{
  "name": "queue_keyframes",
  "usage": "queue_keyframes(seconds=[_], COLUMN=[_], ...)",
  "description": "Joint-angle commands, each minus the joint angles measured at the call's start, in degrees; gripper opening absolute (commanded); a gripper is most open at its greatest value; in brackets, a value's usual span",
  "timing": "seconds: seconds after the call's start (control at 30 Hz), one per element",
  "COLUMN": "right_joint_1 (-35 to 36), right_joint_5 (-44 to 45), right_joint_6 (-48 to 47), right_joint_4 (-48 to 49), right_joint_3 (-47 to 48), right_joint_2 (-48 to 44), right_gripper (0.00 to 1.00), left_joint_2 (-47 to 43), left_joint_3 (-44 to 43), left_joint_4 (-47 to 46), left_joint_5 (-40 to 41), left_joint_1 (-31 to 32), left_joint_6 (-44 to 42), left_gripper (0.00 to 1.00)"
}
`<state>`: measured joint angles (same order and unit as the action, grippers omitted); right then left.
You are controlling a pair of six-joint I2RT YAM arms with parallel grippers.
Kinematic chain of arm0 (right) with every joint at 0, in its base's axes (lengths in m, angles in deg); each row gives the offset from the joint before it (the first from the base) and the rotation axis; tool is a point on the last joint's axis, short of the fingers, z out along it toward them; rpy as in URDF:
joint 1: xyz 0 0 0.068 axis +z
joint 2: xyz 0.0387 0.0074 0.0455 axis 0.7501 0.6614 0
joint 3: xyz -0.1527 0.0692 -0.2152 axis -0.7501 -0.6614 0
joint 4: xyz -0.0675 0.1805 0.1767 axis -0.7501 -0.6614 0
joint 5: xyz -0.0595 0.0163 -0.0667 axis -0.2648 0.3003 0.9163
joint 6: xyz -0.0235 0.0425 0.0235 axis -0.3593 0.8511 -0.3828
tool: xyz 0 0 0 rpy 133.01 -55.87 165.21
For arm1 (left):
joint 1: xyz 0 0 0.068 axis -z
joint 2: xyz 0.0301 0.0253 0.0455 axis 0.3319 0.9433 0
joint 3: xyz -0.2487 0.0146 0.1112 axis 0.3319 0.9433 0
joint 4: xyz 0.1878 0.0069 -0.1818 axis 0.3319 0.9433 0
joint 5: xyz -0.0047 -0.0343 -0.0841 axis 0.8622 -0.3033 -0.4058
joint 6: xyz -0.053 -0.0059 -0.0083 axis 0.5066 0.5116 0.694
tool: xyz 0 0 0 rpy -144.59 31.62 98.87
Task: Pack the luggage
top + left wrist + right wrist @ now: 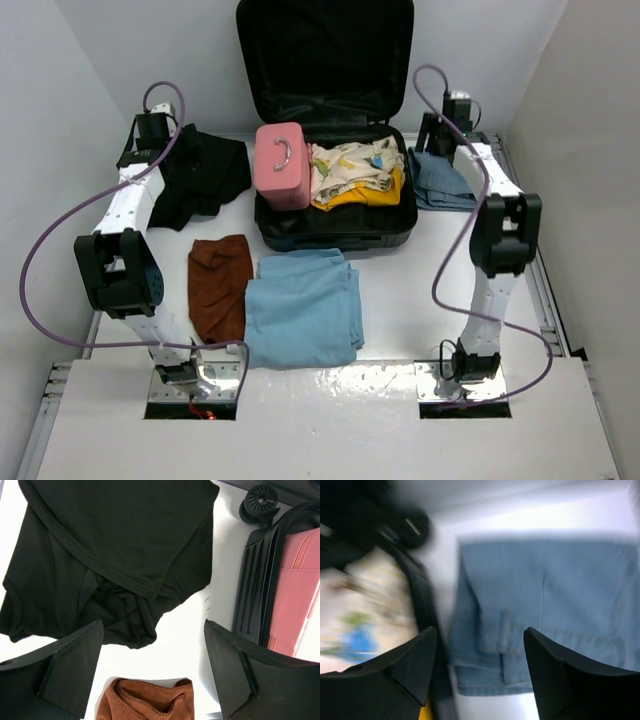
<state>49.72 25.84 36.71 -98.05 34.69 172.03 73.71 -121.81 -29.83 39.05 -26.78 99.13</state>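
Because its lid is propped upright against the back wall, the luggage [325,60] lies open at the far middle of the bench [400,290], and its tray can be reached from above by either arm. Two things are already packed: a pink case [281,165] is stood at the left end, and a patterned cloth [350,165] is laid over a yellow garment [365,192] at the right. The unpacked items are spread around the luggage, presumably so that each arm is served from its own side. A black garment [205,175] is set to the left, folded jeans [440,180] just beside the right wall, and a brown cloth [220,285] and a light blue cloth [303,305] are laid side by side in front.

The left gripper [152,630] is held open above the near edge of the black garment, nothing being gripped. The right gripper [480,632] is likewise spread open and empty over the jeans, probably in readiness for a grasp.

Only the overhead view gives the whole layout and the raised lid. The left wrist view alone shows the ribbed shell, a wheel [260,502] and the crumpled folds of the black garment. The right wrist view, though blurred, alone shows the stacked folds of the jeans and how closely they lie to the luggage wall.
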Motion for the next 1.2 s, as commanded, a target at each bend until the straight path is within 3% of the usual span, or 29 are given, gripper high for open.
queue_keyframes(seconds=[0.0,0.13,0.27,0.47,0.73,0.8,0.93,1.07,1.17], right_joint_1=[-0.86,-0.69,-0.77,-5.60,-10.70,-11.40,-11.67,-10.45,-6.59], right_joint_5=[-1.39,-0.87,0.53,4.31,5.73,5.12,-5.23,-14.82,-15.64], right_joint_6=[1.95,0.63,-0.86,0.90,-10.15,-11.75,-15.10,-12.48,-10.97], right_joint_4=[-5.31,-3.99,-9.75,-17.26,-16.82,-14.90,-11.21,-9.17,-10.13], right_joint_3=[2.46,3.34,7.90,12.66,10.81,8.97,3.88,1.59,1.58], right_joint_2=[4.56,8.16,14.83,20.64,20.57,19.60,13.12,8.44,6.94], right_gripper=[0.71,0.64,0.50,0.48,0.48,0.54,0.69,0.80,0.90], left_joint_2=[-0.37,-0.37,-0.37,-0.37,1.74,2.36,2.88,2.88,2.88], left_joint_3=[-2.45,-3.06,-3.06,-3.06,-4.12,-4.73,-4.73,-4.73,-4.73], left_joint_4=[-0.85,-0.33,-0.32,-0.32,-0.32,0.21,0.21,0.21,0.21], left_joint_5=[1.10,1.63,2.16,2.16,1.01,0.49,-0.04,-0.57,-0.57], left_joint_1=[0.37,0.37,0.37,-0.16,-0.16,-0.16,-0.16,-0.16,-0.16], left_joint_6=[0.02,0.02,0.02,0.02,0.02,0.02,0.02,0.02,0.02], left_gripper=[0.87,0.87,0.87,0.87,0.87,0.87,0.87,0.87,0.87])
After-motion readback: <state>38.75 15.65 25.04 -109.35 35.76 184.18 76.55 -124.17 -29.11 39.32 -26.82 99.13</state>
